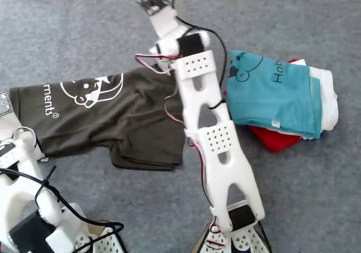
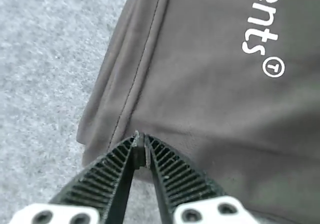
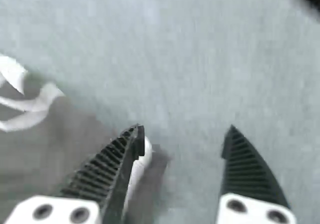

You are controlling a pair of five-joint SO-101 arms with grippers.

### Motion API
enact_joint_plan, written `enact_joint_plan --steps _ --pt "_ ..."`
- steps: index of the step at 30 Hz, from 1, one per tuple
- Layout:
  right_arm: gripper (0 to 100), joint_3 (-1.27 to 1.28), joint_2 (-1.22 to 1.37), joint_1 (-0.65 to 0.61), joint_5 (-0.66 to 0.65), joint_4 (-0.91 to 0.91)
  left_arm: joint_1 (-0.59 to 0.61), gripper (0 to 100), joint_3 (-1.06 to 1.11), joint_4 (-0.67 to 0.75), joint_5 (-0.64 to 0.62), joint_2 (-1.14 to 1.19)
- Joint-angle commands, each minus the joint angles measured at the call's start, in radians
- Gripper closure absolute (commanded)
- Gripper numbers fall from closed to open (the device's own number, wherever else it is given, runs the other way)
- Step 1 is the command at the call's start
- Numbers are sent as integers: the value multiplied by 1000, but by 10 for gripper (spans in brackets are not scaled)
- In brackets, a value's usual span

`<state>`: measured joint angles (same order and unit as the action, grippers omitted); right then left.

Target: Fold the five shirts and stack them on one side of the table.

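A dark olive shirt [image 1: 113,120] with white print lies spread on the grey table, left of the middle. My left gripper [image 2: 140,146] is shut on the hem of this shirt [image 2: 215,84], close to the white lettering; in the high view this gripper [image 1: 5,103] sits at the shirt's left edge. My right gripper [image 3: 185,144] hangs open over bare table just past the shirt's far edge [image 3: 35,149], nothing between its fingers. Its arm stretches across the table to the gripper [image 1: 155,5] at the far side. A stack of folded shirts [image 1: 276,95], teal on top of white and red, lies at the right.
The right arm [image 1: 206,106] runs up the middle, between the dark shirt and the folded stack, over the shirt's right edge. Cables [image 1: 62,208] trail from the left arm's base at the front left. Grey cloth [image 1: 316,191] covers the front right.
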<state>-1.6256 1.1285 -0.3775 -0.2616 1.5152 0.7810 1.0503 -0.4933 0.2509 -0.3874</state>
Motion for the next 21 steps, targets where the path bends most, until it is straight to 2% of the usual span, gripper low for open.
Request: enact_joint_plan --steps 1,5,8,10,13,16,21 --pt "773 -44 -119 -48 84 -89 -4 971 -28 15 -9 -3" --pt "772 -44 -157 -46 196 -150 -4 971 -28 15 -9 -3" --pt "772 -44 -174 -41 210 -129 -2 971 -28 15 -9 -3" --pt "774 -42 -193 -46 155 -18 -2 971 -31 15 -11 -3" --pt "776 -35 -229 -92 -49 258 -2 971 -87 14 -29 8" --pt "776 2 -269 -80 -160 252 -5 971 -176 14 -98 31" --pt "776 220 -315 -78 -157 253 -30 971 -430 21 -161 256"
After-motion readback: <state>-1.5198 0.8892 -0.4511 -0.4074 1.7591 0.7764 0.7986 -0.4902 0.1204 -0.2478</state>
